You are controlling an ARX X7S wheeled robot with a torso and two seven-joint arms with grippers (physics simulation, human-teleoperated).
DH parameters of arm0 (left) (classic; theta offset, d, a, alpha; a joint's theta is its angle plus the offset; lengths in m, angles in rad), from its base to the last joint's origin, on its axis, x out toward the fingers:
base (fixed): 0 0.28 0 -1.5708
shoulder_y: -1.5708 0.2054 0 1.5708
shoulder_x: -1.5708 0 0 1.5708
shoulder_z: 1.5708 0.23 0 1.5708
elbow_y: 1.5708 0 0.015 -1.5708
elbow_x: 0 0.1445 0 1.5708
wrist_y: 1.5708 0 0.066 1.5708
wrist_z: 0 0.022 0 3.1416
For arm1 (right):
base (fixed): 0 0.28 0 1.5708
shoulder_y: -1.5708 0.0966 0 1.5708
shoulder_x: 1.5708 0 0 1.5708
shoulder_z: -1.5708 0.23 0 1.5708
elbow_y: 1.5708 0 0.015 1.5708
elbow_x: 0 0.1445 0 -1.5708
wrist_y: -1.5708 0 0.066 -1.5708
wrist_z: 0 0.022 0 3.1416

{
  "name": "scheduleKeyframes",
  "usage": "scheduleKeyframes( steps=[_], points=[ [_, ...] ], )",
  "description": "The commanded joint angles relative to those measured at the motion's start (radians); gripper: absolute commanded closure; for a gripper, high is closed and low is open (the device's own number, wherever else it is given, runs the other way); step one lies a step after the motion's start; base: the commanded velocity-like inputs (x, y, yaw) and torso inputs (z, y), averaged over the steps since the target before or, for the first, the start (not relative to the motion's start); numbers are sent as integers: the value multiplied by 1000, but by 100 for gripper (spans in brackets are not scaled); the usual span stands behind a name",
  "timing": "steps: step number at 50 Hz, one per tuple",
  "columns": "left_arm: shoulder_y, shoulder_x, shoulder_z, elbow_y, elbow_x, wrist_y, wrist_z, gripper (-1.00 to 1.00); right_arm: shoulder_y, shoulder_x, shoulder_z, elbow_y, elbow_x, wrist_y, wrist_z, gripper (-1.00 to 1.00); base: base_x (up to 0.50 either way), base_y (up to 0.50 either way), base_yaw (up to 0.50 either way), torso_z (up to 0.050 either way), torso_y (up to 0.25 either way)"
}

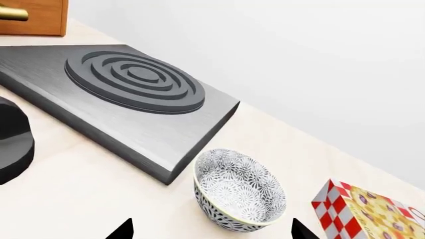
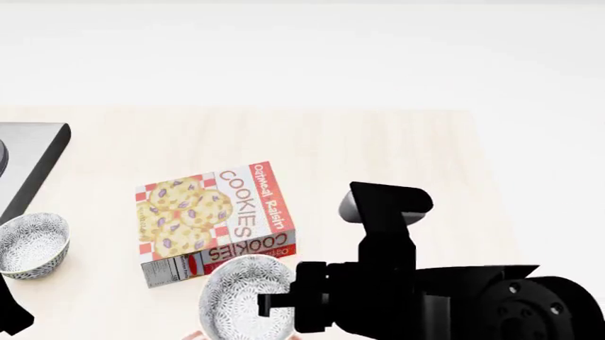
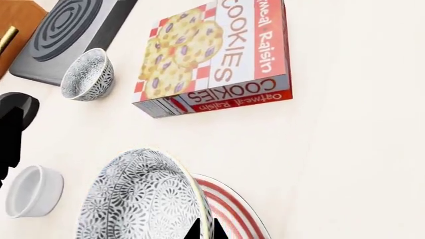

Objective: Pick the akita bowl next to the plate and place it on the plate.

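Akita bowl up off the table, tipped on its side, hanging right over the edge of the plate with the red rings. Pinched at the rim by the right gripper, fingertips closed together on the thin wall.

Probably light but stiff and glazed, so slippery and chip-prone; a rim pinch like this likely lets it swing, so best lowered slow and level before letting go.

Second identical bowl sitting by the corner of the grey stove slab, beside the cookie box. Left gripper hovering near it, tips spread wide, holding nothing. Plain white cup just beside the plate.
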Motion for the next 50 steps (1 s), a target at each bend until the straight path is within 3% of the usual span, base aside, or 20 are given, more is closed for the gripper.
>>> scheduleKeyframes(
  steps=[1,50],
  points=[
    [1,-2,2,2,-3,-1,-3,-100,-8,7,-27,-4,17,-16,-22,100,0,0,0,0,0],
    [-1,-7,14,-6,-8,10,-6,-100,-53,21,-164,3,23,-50,-103,100,0,0,0,0,0]
  ],
)
